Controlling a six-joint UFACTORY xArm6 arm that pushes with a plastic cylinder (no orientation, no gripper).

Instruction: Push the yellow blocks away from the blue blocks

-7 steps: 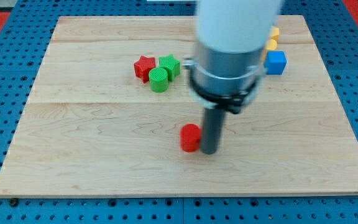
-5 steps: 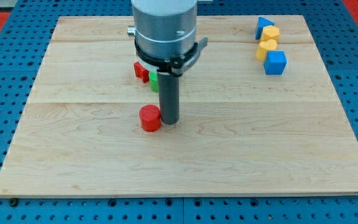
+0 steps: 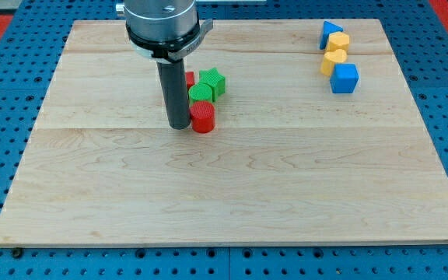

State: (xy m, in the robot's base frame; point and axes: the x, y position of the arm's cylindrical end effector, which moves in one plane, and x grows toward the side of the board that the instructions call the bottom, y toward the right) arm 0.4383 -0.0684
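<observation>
One rod, no jaws to open or close, holds nothing; my tip (image 3: 180, 126) sits on the wooden board (image 3: 232, 202), touching or just beside the left side of the red cylinder (image 3: 202, 117). Right above that cylinder is the green cylinder (image 3: 201, 93), touching it, with the green star (image 3: 212, 80) up-right of it. Red block (image 3: 189, 78) pokes out behind the rod, shape can't tell. Far off at the view's top right, well apart from the tip, is a tight column: blue triangular block (image 3: 330, 32) on top, then yellow block (image 3: 339, 42), yellow block below it (image 3: 333, 61), then blue cube (image 3: 345, 78) at the bottom.
</observation>
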